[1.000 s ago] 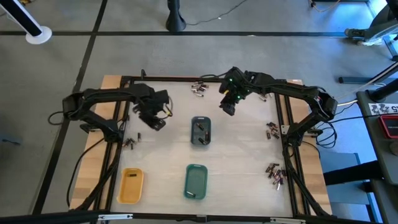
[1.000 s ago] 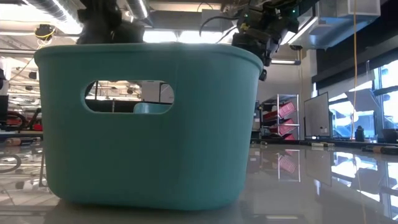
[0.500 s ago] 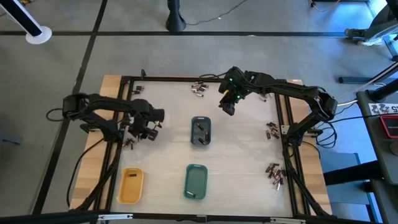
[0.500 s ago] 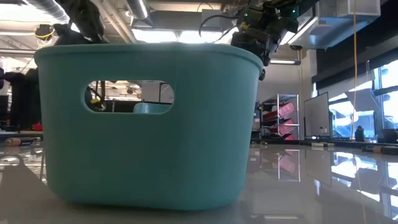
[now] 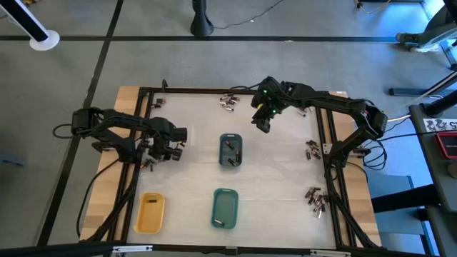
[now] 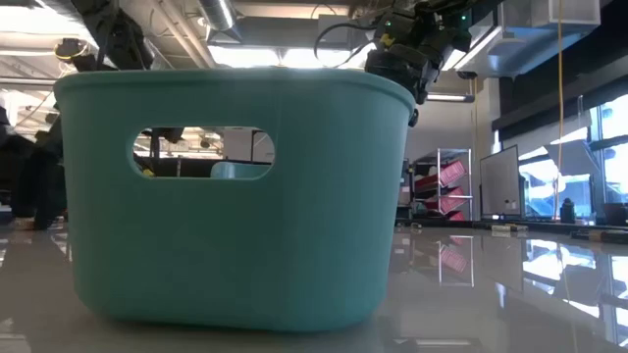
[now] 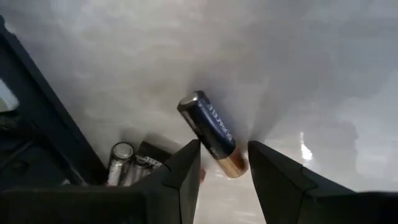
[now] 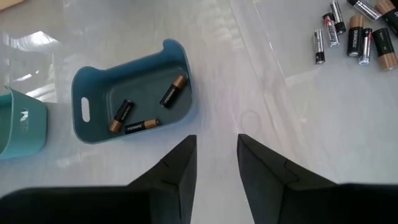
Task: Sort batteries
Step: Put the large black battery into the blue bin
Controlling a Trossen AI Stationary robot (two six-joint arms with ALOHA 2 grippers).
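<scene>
Since a second ago the left arm has swung away from the table's middle toward its 9 o'clock edge and dropped low, while the right arm has stayed where it was. The left gripper (image 5: 170,146) now sits down at the table surface (image 5: 278,171) close to the left frame rail. In the left wrist view its fingers (image 7: 180,177) stand parted with a dark, copper-ended battery (image 7: 211,134) between them, tilted; the fingers flank its copper end, but whether they pinch it or only straddle it cannot be told. Just beside it, against the rail, lie a few more batteries (image 7: 121,162).

The right gripper (image 5: 261,123) hangs above the table at about 1 to 2 o'clock from the grey-blue tray (image 5: 230,150). Its fingers (image 8: 180,168) are apart with nothing between them. In the right wrist view the grey-blue tray holds three dark, copper-ended batteries (image 8: 149,109), and a loose cluster of batteries (image 8: 354,31) lies on the table well apart from it.

In the high view, further battery groups lie at the table's 12 o'clock edge (image 5: 228,101), at 3 o'clock (image 5: 312,148) and toward 4 o'clock (image 5: 315,198). The green tray (image 5: 225,208) sits at 6 o'clock, with the yellow tray (image 5: 151,213) at about 7 o'clock. The green tray fills the low view.
</scene>
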